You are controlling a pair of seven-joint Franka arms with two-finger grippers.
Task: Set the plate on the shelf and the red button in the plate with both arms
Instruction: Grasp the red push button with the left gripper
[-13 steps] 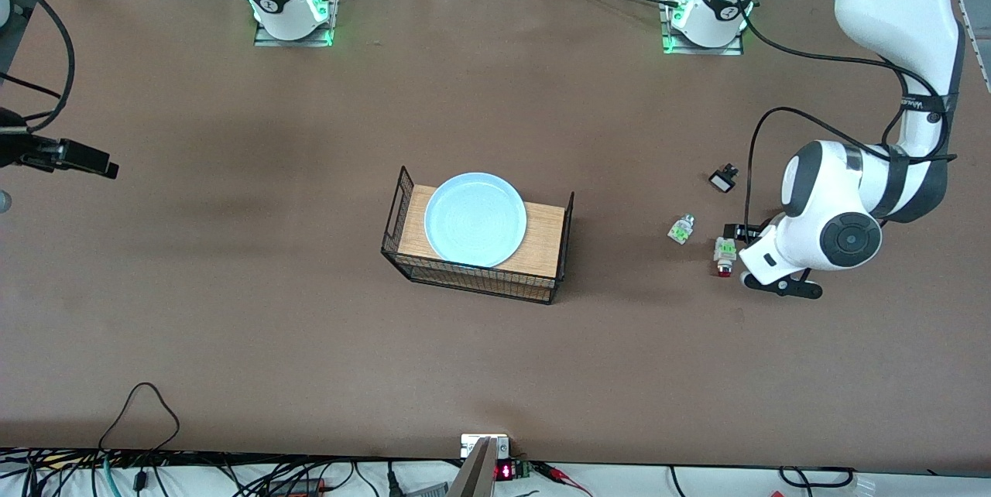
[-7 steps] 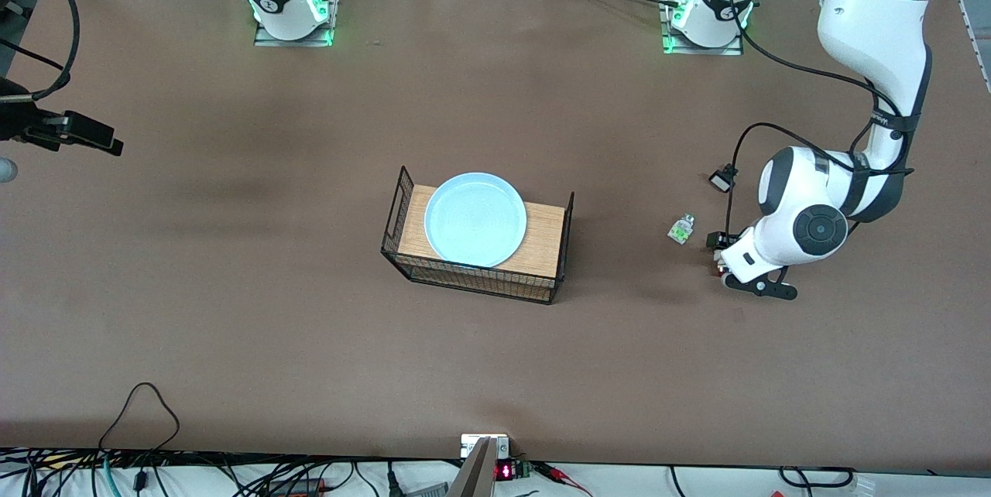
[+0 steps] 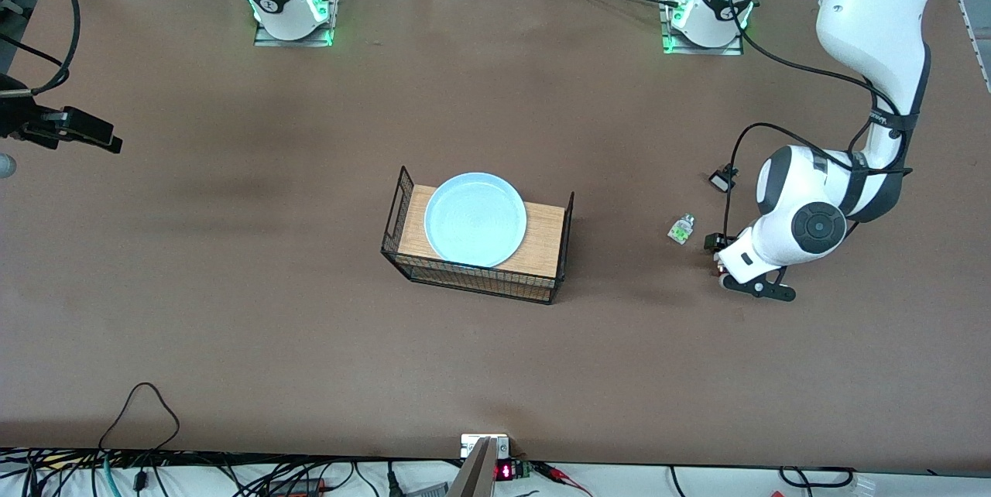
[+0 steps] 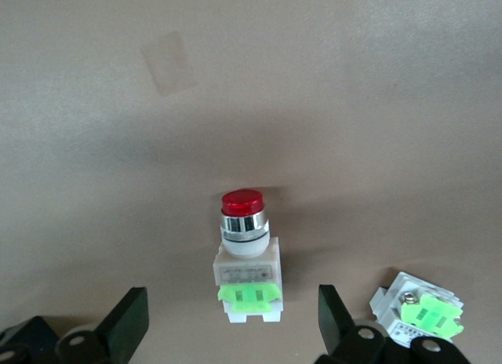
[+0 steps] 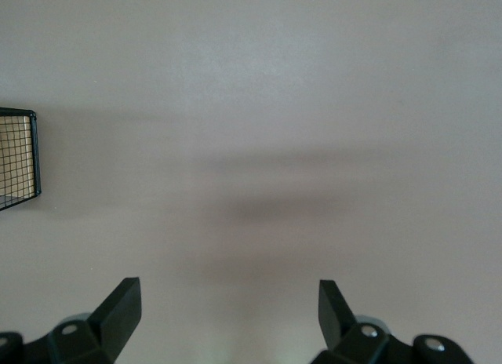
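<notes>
The pale blue plate [image 3: 475,219] lies on the wooden board of a black wire rack [image 3: 545,243] at the table's middle. The red button [image 4: 246,266] lies on the table toward the left arm's end, red cap pointing away from the wrist. My left gripper [image 4: 233,321] is open and low over it, one finger on each side of its white-and-green body without touching. In the front view the left hand [image 3: 743,258] hides the button. My right gripper [image 5: 227,311] is open and empty over bare table at the right arm's end [image 3: 81,131].
A white-and-green part without a red cap [image 3: 681,229] lies close beside the left gripper and shows in the left wrist view [image 4: 420,311]. A small black-and-white part [image 3: 723,180] lies farther from the front camera. The rack's corner [image 5: 17,156] shows in the right wrist view.
My left gripper has moved toward the table's middle and now covers the red button in the front view. My right gripper has shifted slightly at the table's edge.
</notes>
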